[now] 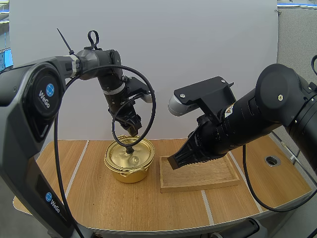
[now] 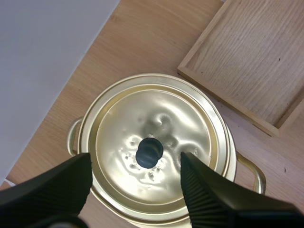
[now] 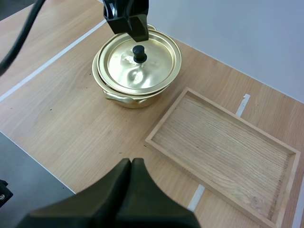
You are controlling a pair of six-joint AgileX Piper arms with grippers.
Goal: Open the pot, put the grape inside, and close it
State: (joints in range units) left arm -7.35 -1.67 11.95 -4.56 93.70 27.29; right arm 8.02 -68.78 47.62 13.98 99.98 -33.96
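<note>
A golden pot (image 1: 127, 163) stands on the table with its lid (image 1: 130, 152) on; the lid has a black knob (image 2: 149, 152). My left gripper (image 1: 130, 127) hangs open just above the lid, its fingers (image 2: 199, 190) on either side of the knob without touching it. The right wrist view shows the same pot (image 3: 135, 61) with the left gripper (image 3: 128, 21) over its knob (image 3: 138, 52). My right gripper (image 1: 173, 161) is shut on nothing, its fingers together as one dark wedge (image 3: 132, 164), above the near left end of the wooden tray (image 1: 213, 174).
The wooden tray (image 3: 223, 142) lies flat just right of the pot, with nothing in it. Its corner (image 2: 247, 61) is close to the pot's handle (image 2: 251, 171). White lines cross the wooden tabletop (image 1: 89, 183). A round hole (image 1: 271, 160) sits in the table's far right.
</note>
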